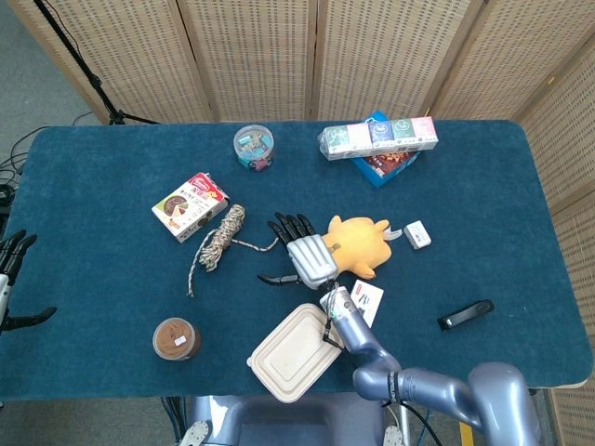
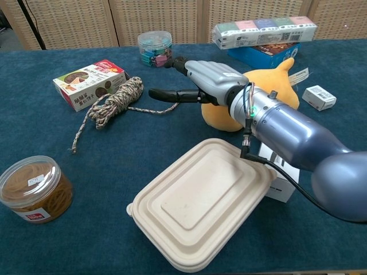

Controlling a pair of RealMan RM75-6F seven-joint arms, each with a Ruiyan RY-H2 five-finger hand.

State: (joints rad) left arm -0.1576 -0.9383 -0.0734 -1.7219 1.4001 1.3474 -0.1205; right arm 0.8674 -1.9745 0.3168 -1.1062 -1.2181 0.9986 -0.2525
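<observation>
My right hand [image 1: 302, 253] [image 2: 209, 80] hovers at the middle of the blue table [image 1: 93, 177], fingers spread and thumb stretched out to the left, holding nothing. Its back faces up, over the left side of a yellow plush toy [image 1: 358, 243] [image 2: 281, 86]. A coiled rope bundle [image 1: 221, 237] [image 2: 114, 100] lies just left of the fingertips, its loose end running under them. My left hand [image 1: 9, 279] shows only at the far left edge of the head view, off the table, fingers apart and empty.
A cookie box [image 1: 190, 205], a clear tub of clips [image 1: 254, 147] and a row of tissue packs [image 1: 379, 137] on a blue box lie further back. A brown jar [image 1: 176, 338], beige clamshell container [image 1: 296, 351], white card box [image 1: 365, 302], small white box [image 1: 416, 234] and black object [image 1: 465, 314] lie nearer.
</observation>
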